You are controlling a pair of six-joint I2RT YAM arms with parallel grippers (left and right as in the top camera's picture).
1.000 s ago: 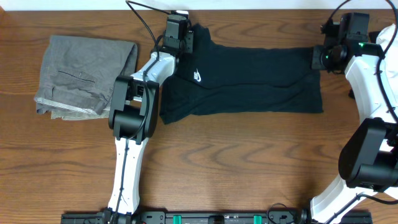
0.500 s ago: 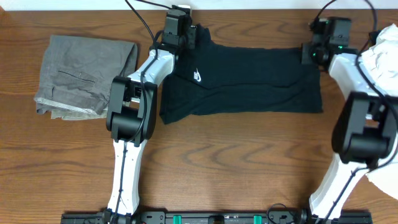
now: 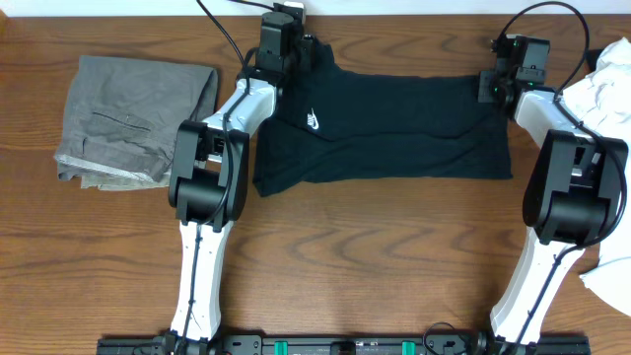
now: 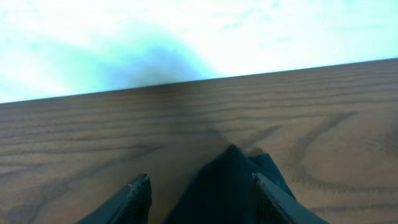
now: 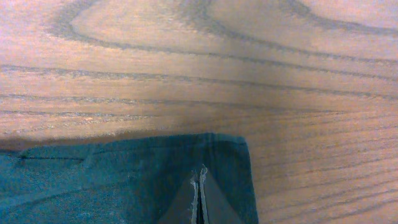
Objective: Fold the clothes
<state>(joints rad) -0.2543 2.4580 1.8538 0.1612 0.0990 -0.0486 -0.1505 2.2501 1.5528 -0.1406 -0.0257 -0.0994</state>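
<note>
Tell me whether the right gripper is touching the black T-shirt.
Cannot tell. The right wrist view shows the right gripper shut over a corner of the black T-shirt, but not whether the tips press the fabric.

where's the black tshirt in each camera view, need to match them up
Overhead: the black T-shirt lies spread across the top middle of the table, between the two arms.
Left wrist: a dark peak of it at bottom centre, between the left fingers.
Right wrist: one hemmed corner, looking teal, at lower left to centre, behind the shut right fingers.
Shared landmark: the wood-grain table, seen in all three.
</note>
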